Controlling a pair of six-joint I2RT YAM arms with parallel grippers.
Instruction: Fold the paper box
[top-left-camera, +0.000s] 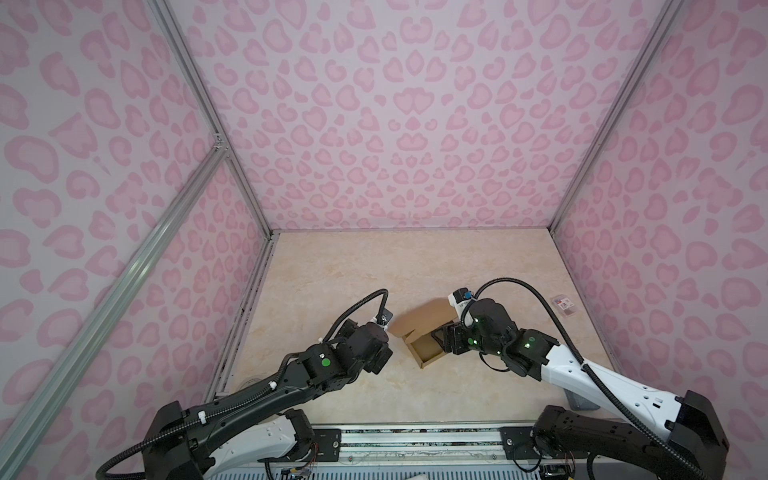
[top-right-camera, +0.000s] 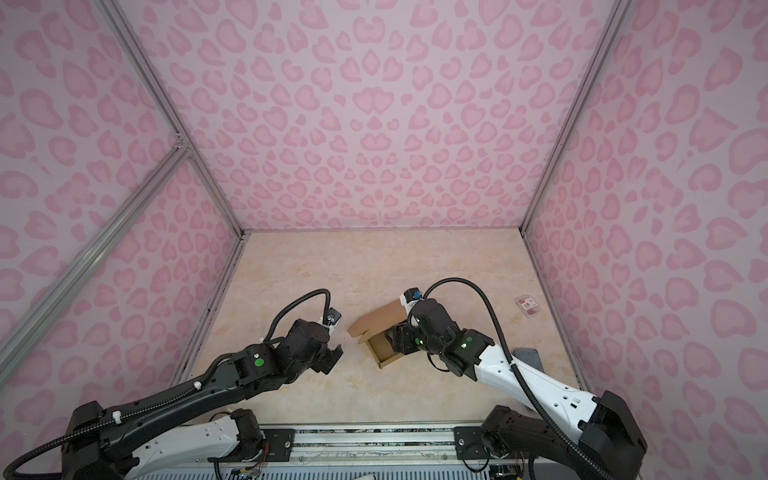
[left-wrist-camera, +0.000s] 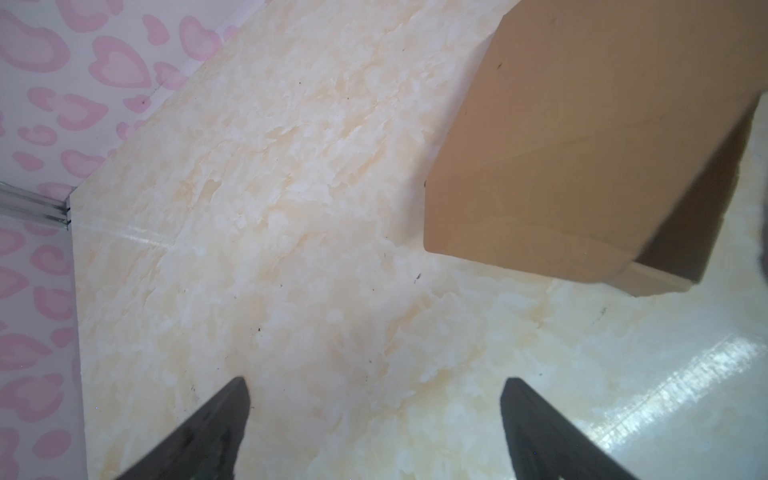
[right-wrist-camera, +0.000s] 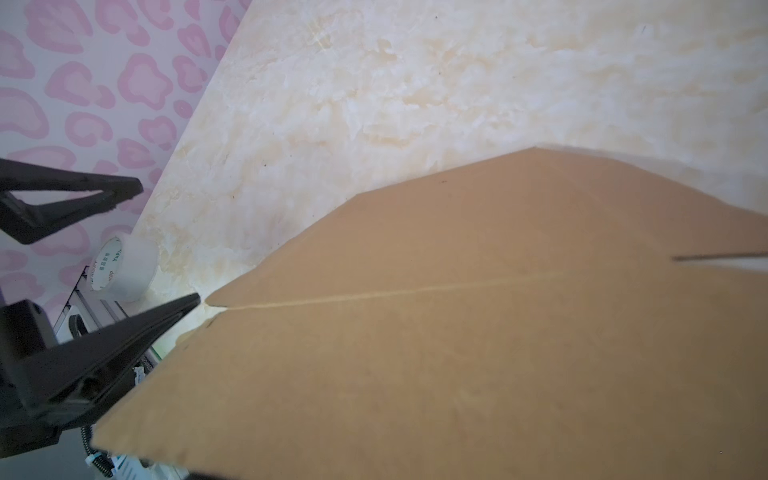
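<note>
The paper box (top-left-camera: 426, 353) sits half formed on the table (top-left-camera: 353, 270) between the two arms, with its tray open and its lid (top-left-camera: 424, 318) raised and tilted. Nothing braces it, so a push or tug from the right gripper (top-left-camera: 441, 337) would likely slide the light cardboard, spring a wall loose or crease the lid off its score. That gripper reaches leftward from a bent wrist above the tray beside the raised lid; whether its fingers grip anything cannot be told. The left gripper (left-wrist-camera: 376, 384) hovers well above bare table just beside the box, fingers spread wide and empty.
</note>
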